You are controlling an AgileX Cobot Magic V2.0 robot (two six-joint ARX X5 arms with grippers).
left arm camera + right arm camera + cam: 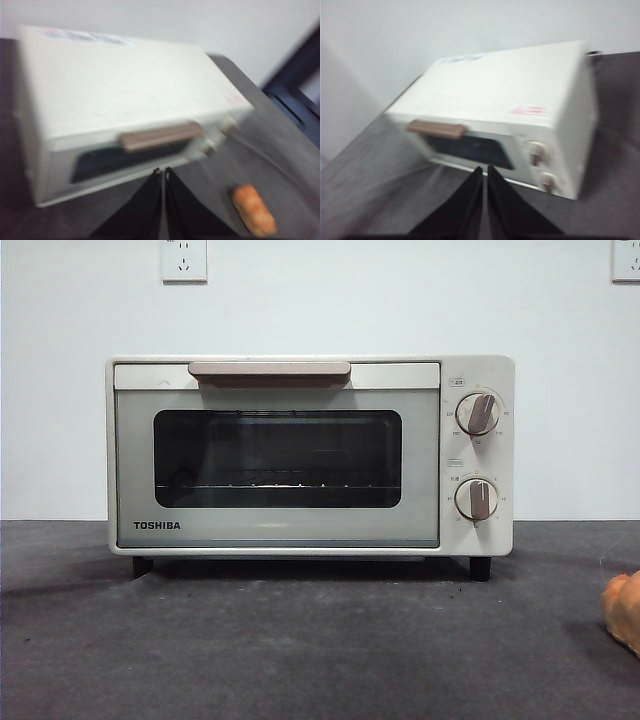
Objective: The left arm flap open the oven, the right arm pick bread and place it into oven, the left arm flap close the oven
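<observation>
The oven [310, 455] stands on the dark table [300, 650] against the white wall [400, 300], door shut, its handle [269, 370] across the top and two knobs [478, 413] at the side; the bread [252, 209] lies on the table in front of the oven, towards its knob side, apart from it; the left gripper [163, 172] hangs above the table before the door, jaws together, holding nothing; the right gripper [484, 171] does likewise, jaws closed and empty.
</observation>
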